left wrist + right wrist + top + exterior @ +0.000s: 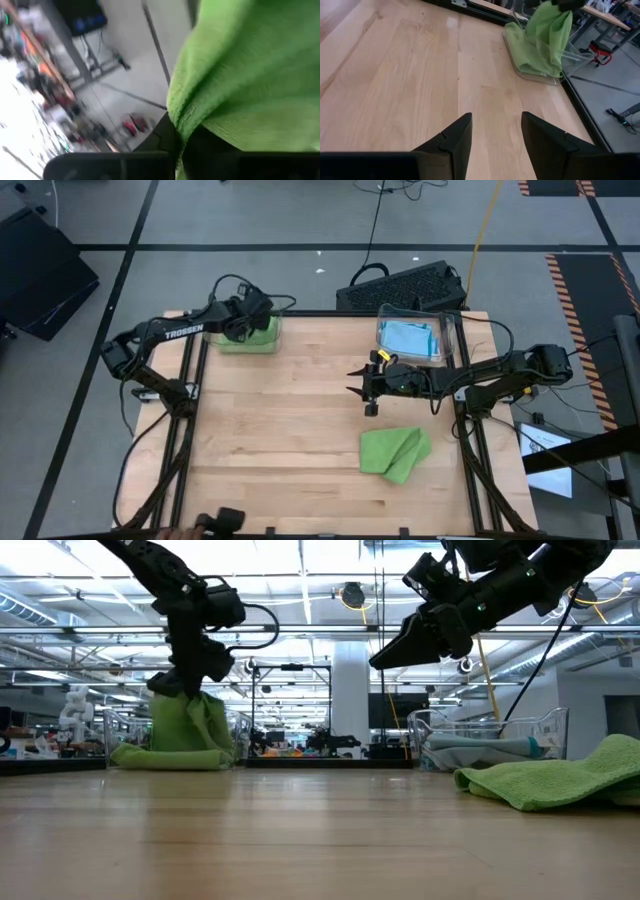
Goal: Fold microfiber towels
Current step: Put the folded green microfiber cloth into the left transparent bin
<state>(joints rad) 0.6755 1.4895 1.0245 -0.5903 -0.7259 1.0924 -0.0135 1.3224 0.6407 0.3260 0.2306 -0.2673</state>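
At the high view's upper left, the left gripper (243, 323) pinches a lime green towel (185, 725) over its bin (275, 340); snagging could drag the bin. The right gripper (366, 387) hovers centre, fingers spread.

Bright, even ceiling light; soft glare on the table (410, 75). The left wrist view is heavily blurred, and the low view's near tabletop is out of focus.

Two clear bins (418, 340), two pincers (368, 385), perhaps three green towels (395, 451).
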